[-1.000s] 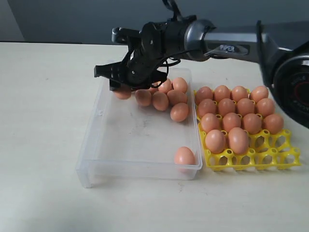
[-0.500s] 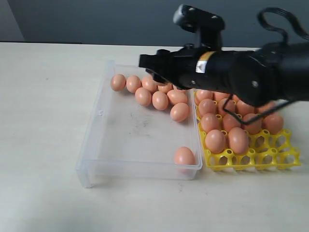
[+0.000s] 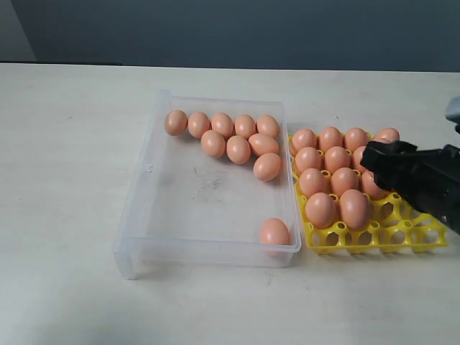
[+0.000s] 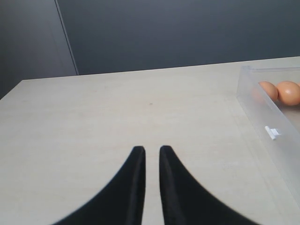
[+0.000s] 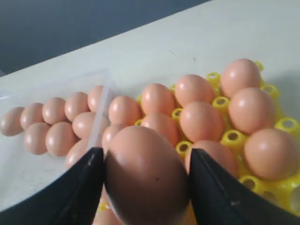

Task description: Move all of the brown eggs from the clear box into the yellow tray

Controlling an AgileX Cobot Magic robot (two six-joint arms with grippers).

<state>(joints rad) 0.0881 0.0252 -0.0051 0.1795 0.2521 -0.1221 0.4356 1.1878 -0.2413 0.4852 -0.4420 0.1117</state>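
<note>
In the right wrist view, my right gripper (image 5: 145, 157) is shut on a brown egg (image 5: 145, 183), with a black finger on each side of it. In the exterior view this gripper (image 3: 375, 162) hangs over the right part of the yellow tray (image 3: 402, 236), and the held egg is hidden there. Several brown eggs (image 3: 338, 183) sit in the tray's cups. The clear box (image 3: 136, 208) holds a cluster of eggs (image 3: 237, 144) at its far end and a single egg (image 3: 274, 232) in its near right corner. My left gripper (image 4: 151, 151) is slightly open and empty over bare table.
The left wrist view shows one end of the clear box (image 4: 267, 117) with two eggs (image 4: 288, 92) inside. The box and tray stand side by side on a pale table (image 3: 72, 144). A dark wall runs behind the table.
My right arm has swung from over the box's far end across to the right, and now hangs over the yellow tray. The left gripper shows no earlier view.
</note>
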